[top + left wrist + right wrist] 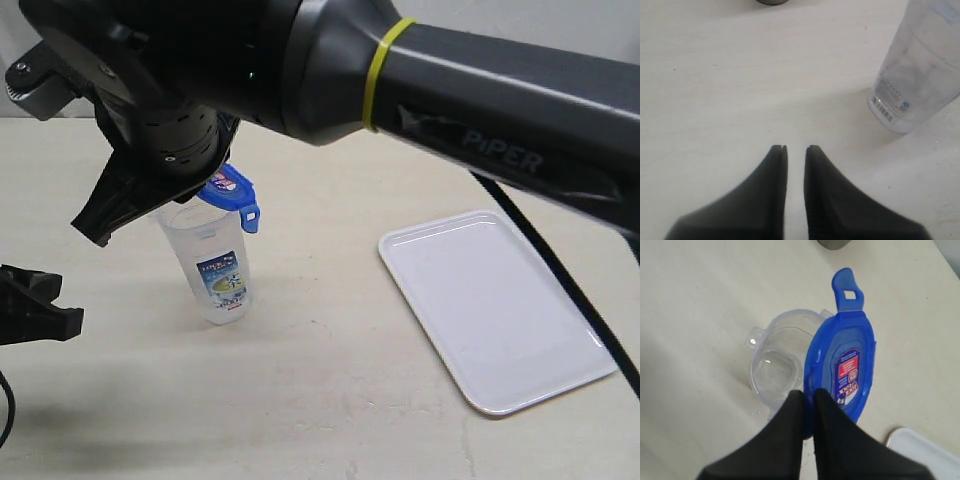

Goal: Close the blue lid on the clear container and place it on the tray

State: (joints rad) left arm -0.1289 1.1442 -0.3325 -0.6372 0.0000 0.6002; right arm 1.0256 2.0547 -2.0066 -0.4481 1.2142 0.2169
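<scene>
The right gripper (808,392) is pinching the lid's (840,360) edge, tilting it over the container's (772,365) open mouth, with the tray (495,310) sitting well apart. The left gripper (796,149) is hanging nearby, fingers nearly together and empty.

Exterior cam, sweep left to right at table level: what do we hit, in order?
left claw → clear container → tray. The blue lid overlaps the container's top, so it is left unranked.
</scene>
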